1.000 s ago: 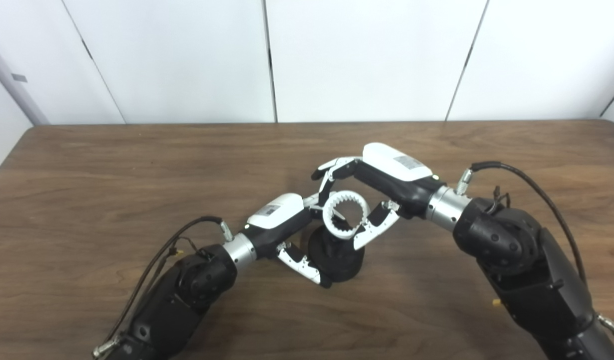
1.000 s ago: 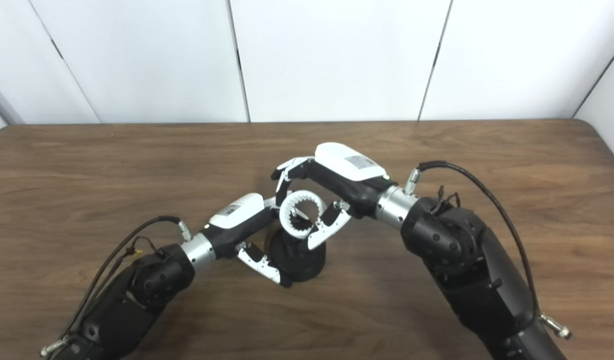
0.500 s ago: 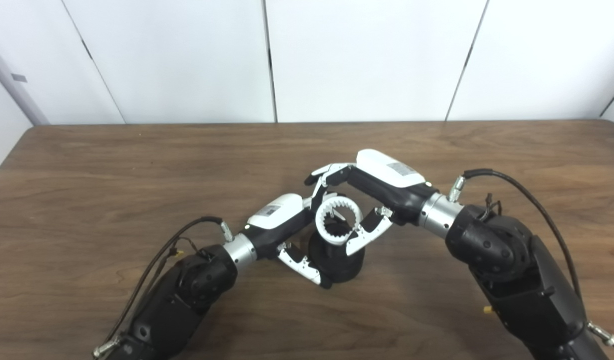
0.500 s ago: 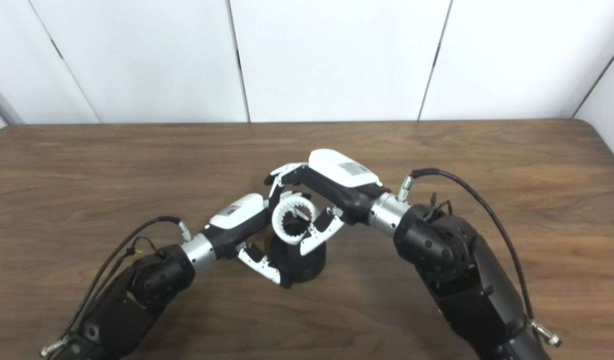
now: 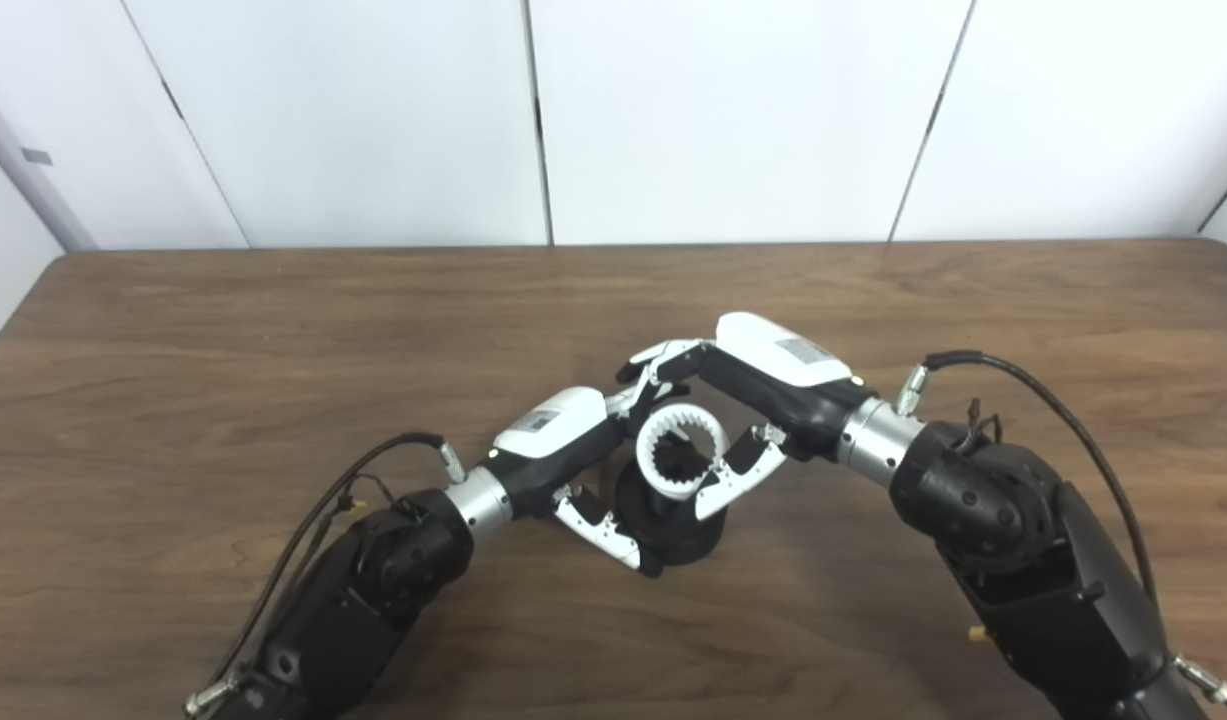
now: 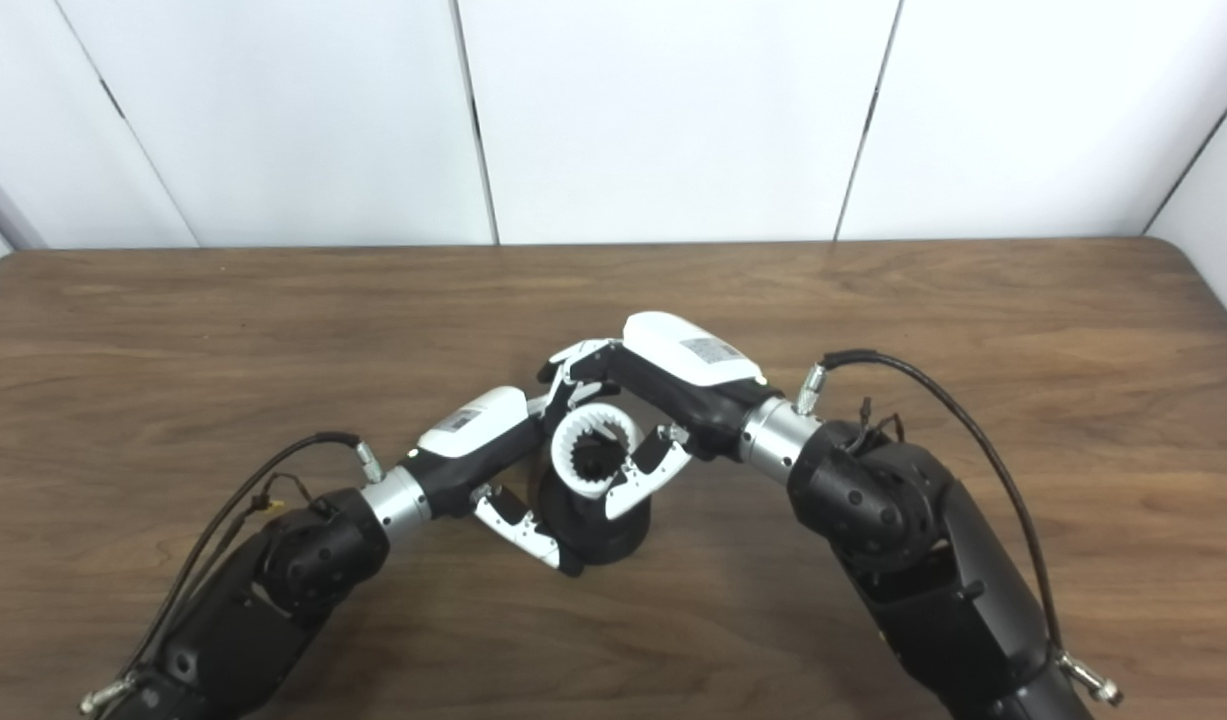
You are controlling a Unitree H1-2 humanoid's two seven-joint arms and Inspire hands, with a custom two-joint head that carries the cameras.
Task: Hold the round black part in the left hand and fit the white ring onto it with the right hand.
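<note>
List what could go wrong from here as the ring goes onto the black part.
1. The white ring has inner teeth and looks slightly tilted over the round black part; it may jam rather than seat.
2. The right robot hand pinches only the ring's rim, so it may slip.
3. The left robot hand grips the part from one side; pushing down may tip it.

White toothed ring (image 5: 681, 453) is held above round black part (image 5: 673, 520) on table.
</note>
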